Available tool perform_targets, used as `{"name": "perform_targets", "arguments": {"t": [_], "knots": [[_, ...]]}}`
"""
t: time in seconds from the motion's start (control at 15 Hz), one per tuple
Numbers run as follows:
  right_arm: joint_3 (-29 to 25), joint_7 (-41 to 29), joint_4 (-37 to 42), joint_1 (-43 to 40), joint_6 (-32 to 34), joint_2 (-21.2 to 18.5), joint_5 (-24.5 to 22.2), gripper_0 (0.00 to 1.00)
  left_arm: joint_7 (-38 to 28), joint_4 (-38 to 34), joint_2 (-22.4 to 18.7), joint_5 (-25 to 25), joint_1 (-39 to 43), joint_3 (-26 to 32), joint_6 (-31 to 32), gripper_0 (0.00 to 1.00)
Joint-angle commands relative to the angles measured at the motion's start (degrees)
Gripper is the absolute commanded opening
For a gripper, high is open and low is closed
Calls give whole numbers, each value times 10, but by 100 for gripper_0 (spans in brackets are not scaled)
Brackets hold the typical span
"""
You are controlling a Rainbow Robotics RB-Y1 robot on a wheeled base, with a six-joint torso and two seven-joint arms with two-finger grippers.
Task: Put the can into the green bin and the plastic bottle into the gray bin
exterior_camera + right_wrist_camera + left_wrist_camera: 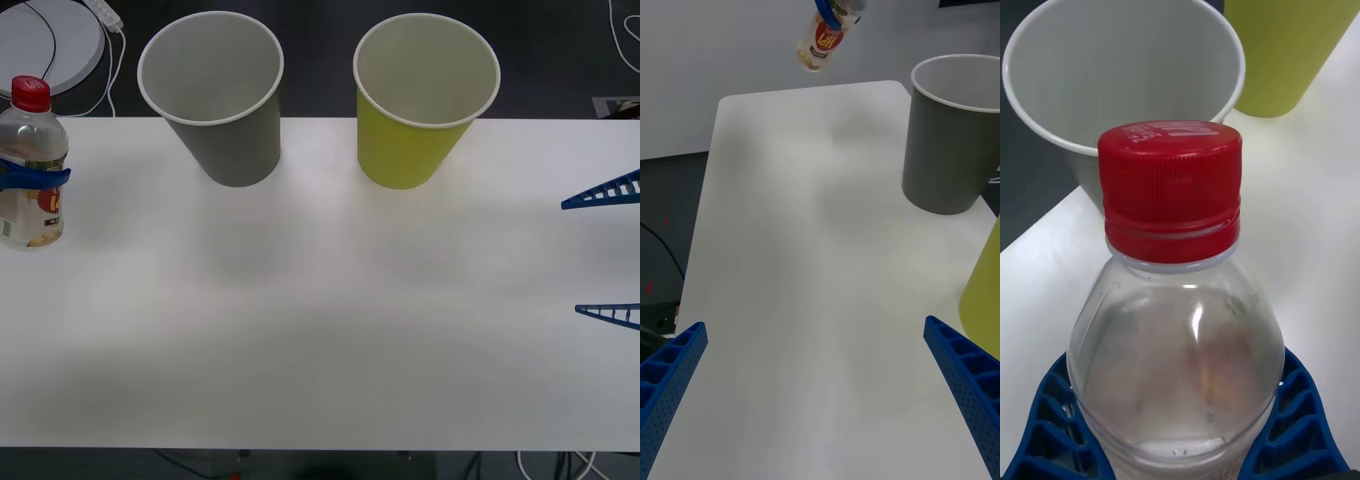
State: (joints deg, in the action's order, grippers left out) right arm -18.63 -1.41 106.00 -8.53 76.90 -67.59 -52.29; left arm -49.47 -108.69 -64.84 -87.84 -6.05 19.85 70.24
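Note:
A small clear plastic bottle (32, 165) with a red cap (1171, 191) is held at the table's far left end, with my left gripper (35, 180) shut around its body. In the right wrist view the bottle (824, 34) hangs above the table's far end. The gray bin (215, 100) stands upright at the back left of centre, and the green bin (420, 100) stands to its right. From the left wrist, the gray bin (1120, 67) lies just beyond the cap, beside the green bin (1285, 52). My right gripper (605, 252) waits open at the right edge. The can is out of view.
The white table (320, 330) stretches bare in front of both bins. A white round object (50, 45) with a cable lies on the floor behind the table's back left corner. Cables (550, 465) trail under the front edge.

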Motion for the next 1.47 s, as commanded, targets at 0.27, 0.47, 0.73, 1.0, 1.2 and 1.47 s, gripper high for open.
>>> {"name": "perform_targets", "arguments": {"t": [0.27, 0.47, 0.73, 1.0, 1.2, 1.47], "knots": [[0, 0, 0, 0, 0, 0, 0, 100, 1, 101, -31, -7, -144, -31, 127, 0], [0, 0, 0, 0, 0, 0, 0, 100, -1, 160, -45, -18, -245, -94, 171, 0], [0, 0, 0, 0, 0, 0, 0, 100, 0, 235, -45, -29, -372, -194, 186, 0], [0, 0, 0, 0, 0, 0, 0, 100, 3, 306, -42, -32, -495, -311, 187, 0], [0, 0, 0, 0, 0, 0, 0, 100, 6, 356, -27, -32, -576, -384, 189, 0], [0, 0, 0, 0, 0, 0, 0, 100, 10, 427, 8, -43, -662, -430, 198, 0]]}}
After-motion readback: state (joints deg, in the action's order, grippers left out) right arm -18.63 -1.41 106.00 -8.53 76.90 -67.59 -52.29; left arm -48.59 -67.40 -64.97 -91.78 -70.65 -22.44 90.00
